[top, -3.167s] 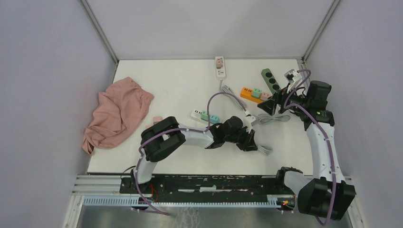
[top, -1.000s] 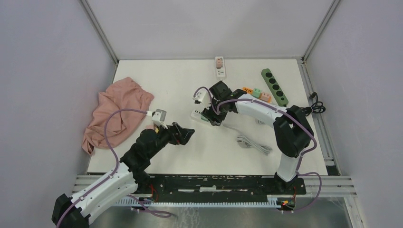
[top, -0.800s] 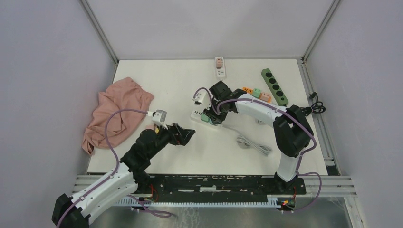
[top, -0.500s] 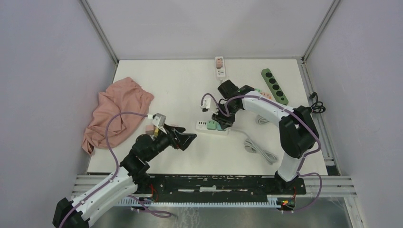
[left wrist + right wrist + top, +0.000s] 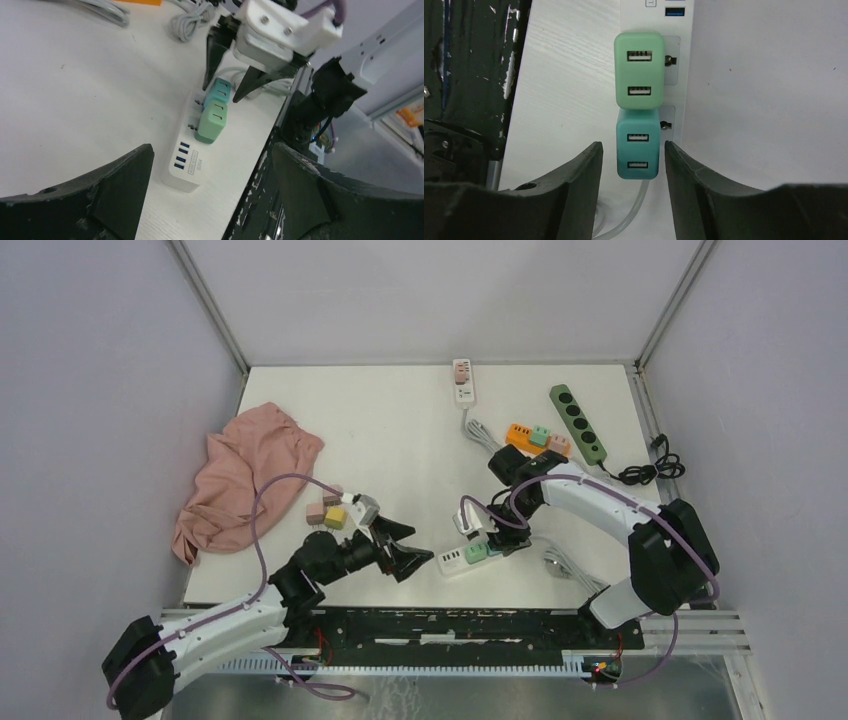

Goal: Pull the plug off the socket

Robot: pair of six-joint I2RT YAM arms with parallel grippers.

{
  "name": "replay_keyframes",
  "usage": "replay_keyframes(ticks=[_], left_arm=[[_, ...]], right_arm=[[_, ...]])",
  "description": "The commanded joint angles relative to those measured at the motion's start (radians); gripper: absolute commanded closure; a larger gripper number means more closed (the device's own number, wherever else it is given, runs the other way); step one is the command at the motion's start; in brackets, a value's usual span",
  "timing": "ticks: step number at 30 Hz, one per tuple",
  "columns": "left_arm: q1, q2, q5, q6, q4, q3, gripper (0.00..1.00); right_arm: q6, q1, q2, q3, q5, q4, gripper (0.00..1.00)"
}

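Note:
A white socket strip (image 5: 452, 561) lies close to the table's near edge with two plugs in it. The light green plug (image 5: 639, 70) sits beside the teal plug (image 5: 638, 150). My right gripper (image 5: 633, 150) comes down over the teal plug (image 5: 218, 91), one finger on each side with a narrow gap either way, so it is open. My left gripper (image 5: 423, 544) hovers just left of the strip's USB end (image 5: 187, 165), its jaws wide open and empty (image 5: 211, 150).
A pink cloth (image 5: 245, 480) lies at the left, with small pink and yellow adapters (image 5: 330, 512) beside it. A white strip (image 5: 463, 380), an orange strip (image 5: 530, 435), a green strip (image 5: 577, 423) and a black cable (image 5: 650, 470) sit at the back right. Grey cord (image 5: 570, 570) trails right of the socket strip.
The right arm has dragged the socket strip toward the near edge and now stands over its plugs. The left gripper has swung left, closer to the strip.

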Motion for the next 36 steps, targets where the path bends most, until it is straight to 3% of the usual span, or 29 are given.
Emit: replay_keyframes(ticks=[1,5,13,23,29,36], left_arm=[[-0.143,0.036,-0.114,0.184,0.075,0.017,0.05],[-0.229,0.078,-0.192,0.279,0.089,0.023,0.05],[-0.259,0.142,-0.270,0.320,0.110,0.022,0.03],[-0.259,0.156,-0.311,0.301,0.188,-0.022,0.03],[-0.258,0.213,-0.309,0.298,0.203,-0.016,0.02],[-0.259,0.338,-0.280,0.299,0.256,0.009,0.03]], right_arm=[[-0.034,-0.002,-0.050,-0.027,0.003,0.043,0.37],[0.033,-0.018,-0.081,-0.022,-0.011,0.069,0.22],[0.056,-0.068,-0.192,-0.035,-0.197,0.065,0.07],[0.006,-0.068,-0.193,-0.038,-0.381,0.030,0.08],[0.000,-0.058,-0.182,-0.061,-0.407,0.055,0.08],[0.055,-0.013,-0.159,-0.085,-0.336,0.135,0.09]])
